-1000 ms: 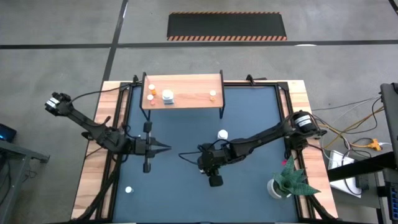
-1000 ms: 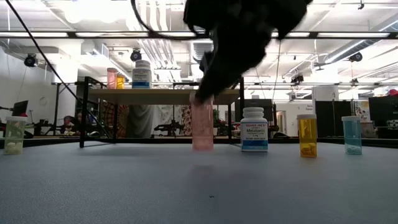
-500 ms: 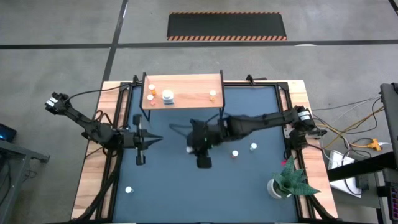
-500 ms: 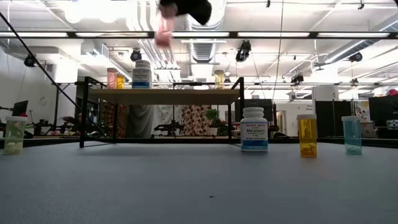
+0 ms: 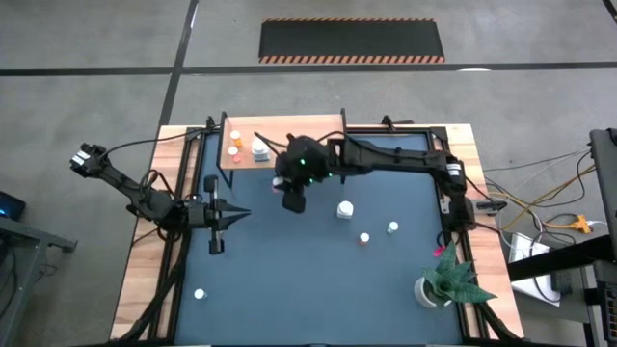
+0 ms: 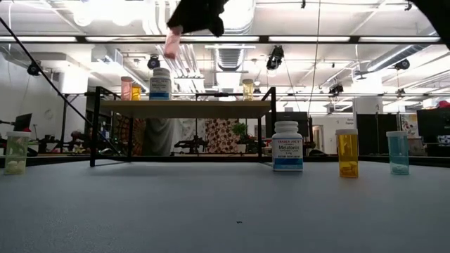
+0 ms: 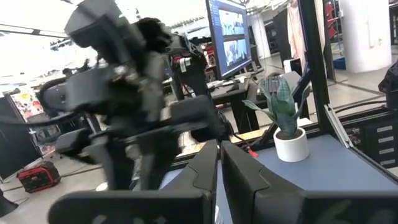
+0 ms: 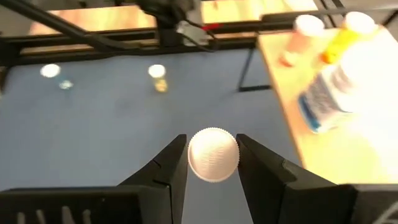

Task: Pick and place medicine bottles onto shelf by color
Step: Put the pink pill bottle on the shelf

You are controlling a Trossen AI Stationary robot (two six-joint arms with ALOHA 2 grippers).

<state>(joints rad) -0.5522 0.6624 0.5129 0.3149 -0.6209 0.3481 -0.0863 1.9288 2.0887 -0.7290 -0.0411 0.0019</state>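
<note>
The right gripper (image 8: 212, 163) clamps a pink bottle (image 8: 212, 154) by its white cap, beside the shelf (image 8: 348, 149).

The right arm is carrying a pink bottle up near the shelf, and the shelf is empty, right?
Not quite. The shelf is not empty: the low view shows four bottles already standing on it, three at one end and one near the other. The rest is right: the right gripper holds the pink bottle by its white cap, up near the shelf.
</note>
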